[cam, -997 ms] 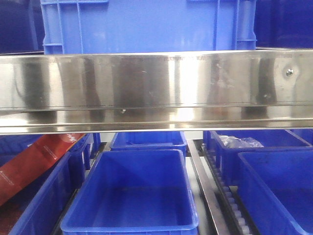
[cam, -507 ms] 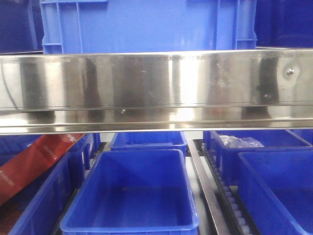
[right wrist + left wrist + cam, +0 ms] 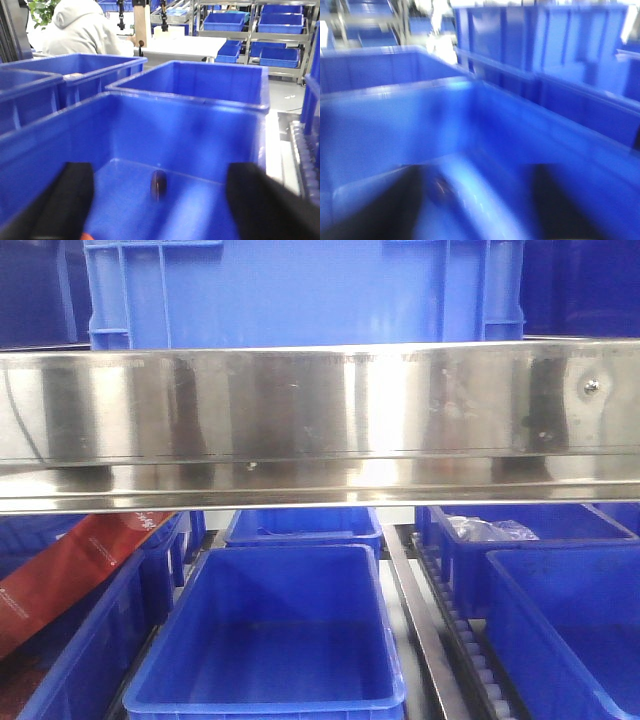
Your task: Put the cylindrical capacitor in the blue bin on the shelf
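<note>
In the right wrist view the cylindrical capacitor [image 3: 158, 185], small and dark, lies on the floor of a blue bin [image 3: 175, 135] near its far wall. My right gripper [image 3: 159, 167] is open, its black fingers [image 3: 70, 200] wide apart on either side of the capacitor and not touching it. The left wrist view is badly blurred. My left gripper [image 3: 472, 172] is over another blue bin [image 3: 395, 125] with dark fingers [image 3: 555, 200] spread wide, and a small dark blob [image 3: 440, 189] lies beside the left one. The front view shows the shelf's steel rail [image 3: 320, 420] and no gripper.
Below the rail stands a blue bin [image 3: 270, 552], with more bins behind and on both sides, a red package [image 3: 70, 570] at left and a roller track [image 3: 470, 650] at right. A large blue crate [image 3: 300, 290] sits above. A person in grey [image 3: 80, 30] sits far behind.
Only the reflections on the steel rail shift slightly; the bins in the front view stay put.
</note>
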Robot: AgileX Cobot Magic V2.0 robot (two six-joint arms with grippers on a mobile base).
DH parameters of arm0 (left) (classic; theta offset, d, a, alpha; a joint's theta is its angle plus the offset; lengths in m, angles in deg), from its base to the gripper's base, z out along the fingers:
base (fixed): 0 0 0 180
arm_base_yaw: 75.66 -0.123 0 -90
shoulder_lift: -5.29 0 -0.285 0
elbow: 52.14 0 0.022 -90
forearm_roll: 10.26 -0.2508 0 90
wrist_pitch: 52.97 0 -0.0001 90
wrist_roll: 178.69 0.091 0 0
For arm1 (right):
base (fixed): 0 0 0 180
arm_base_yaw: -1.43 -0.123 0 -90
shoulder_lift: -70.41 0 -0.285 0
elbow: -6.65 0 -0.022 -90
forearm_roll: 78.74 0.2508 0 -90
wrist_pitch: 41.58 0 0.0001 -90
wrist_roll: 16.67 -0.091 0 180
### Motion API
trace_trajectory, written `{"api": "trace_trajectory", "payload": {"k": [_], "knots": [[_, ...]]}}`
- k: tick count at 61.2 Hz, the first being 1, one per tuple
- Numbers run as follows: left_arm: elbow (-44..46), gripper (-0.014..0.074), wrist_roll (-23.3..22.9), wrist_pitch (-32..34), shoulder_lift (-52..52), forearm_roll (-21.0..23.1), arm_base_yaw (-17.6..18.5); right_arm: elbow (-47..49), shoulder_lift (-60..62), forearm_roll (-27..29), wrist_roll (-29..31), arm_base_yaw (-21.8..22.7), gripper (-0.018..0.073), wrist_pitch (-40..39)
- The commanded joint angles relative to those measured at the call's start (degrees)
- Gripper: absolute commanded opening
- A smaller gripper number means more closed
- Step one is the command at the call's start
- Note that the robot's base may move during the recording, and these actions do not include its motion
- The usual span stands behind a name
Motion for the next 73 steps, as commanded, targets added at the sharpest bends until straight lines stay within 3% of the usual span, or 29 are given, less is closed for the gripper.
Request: {"api": "trace_trajectory", "payload": {"k": [1, 5, 8, 10, 23, 31, 39, 51, 64, 73], "knots": [[0.4, 0.002, 0.0, -1.1, 3.0, 0.2, -0.1, 0.5, 3.1, 0.2, 0.2, 0.1, 0.0247, 1.3], [0.4, -0.0111, 0.0, -1.0, 4.2, 0.0, -0.1, 0.5, 4.6, 0.2, 0.2, 0.1, 0.0043, 1.8], [0.4, -0.0111, 0.0, -0.9, 5.2, -0.4, -0.1, 0.5, 5.7, 0.2, 0.2, 0.1, -0.0121, 1.8], [0.4, -0.0111, 0.0, -0.9, 5.6, -0.4, -0.1, 0.5, 6.2, 0.2, 0.2, 0.1, -0.0167, 1.8], [-1.1, -0.0111, 0.0, -1.2, 11.2, -0.4, -0.4, 0.0, 10.6, 0.2, 0.2, 0.1, -0.0164, 3.8], [-6.4, -0.0111, 0.0, -1.0, 16.0, -0.4, -0.4, -5.5, 14.6, 0.2, 0.2, 0.1, -0.0164, 1.2], [-16.1, -0.0111, 0.0, 1.0, 22.1, -0.4, -0.4, -16.6, 20.6, 0.2, 0.2, 0.1, -0.0164, -3.5], [-33.8, -0.0111, 0.0, 11.4, 33.6, 1.9, -0.4, -34.9, 31.5, 0.2, 0.2, 0.1, -0.0164, -10.1], [-49.5, -0.0111, 0.0, 10.9, 47.0, 1.9, -0.4, -48.6, 43.5, 0.2, 0.2, 0.1, -0.0164, -10.1], [-54.5, -0.0111, 0.0, 10.9, 55.6, 1.9, -0.6, -52.3, 51.0, 0.2, 0.2, 0.1, -0.0164, -8.0]]}}
